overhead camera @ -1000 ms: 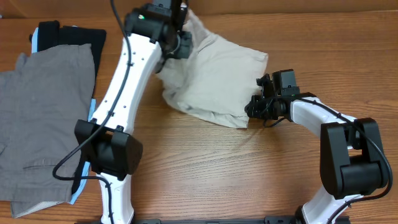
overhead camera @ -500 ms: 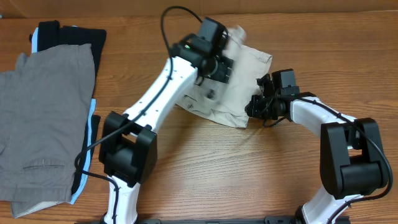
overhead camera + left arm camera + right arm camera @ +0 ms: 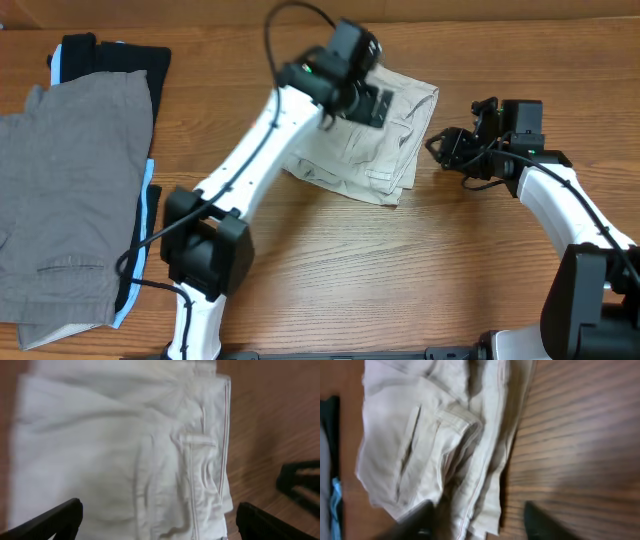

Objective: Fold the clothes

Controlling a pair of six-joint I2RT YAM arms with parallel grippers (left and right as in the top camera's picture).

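Both my pincers are empty: the left gripper (image 3: pixel 368 102) hangs spread wide over the folded cream cotton shorts (image 3: pixel 340 160), the right gripper (image 3: pixel 447 150) parted near their edge, clear of the cloth. The shorts lie mid-way across the brown wooden table (image 3: pixel 400 270) with their top layer loose and rumpled, so a finger snagging it on the way out could drag the fold open.

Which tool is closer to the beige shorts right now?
Right. The left tool hovers open well above the shorts; the right tool sits just beside their edge, lower down.
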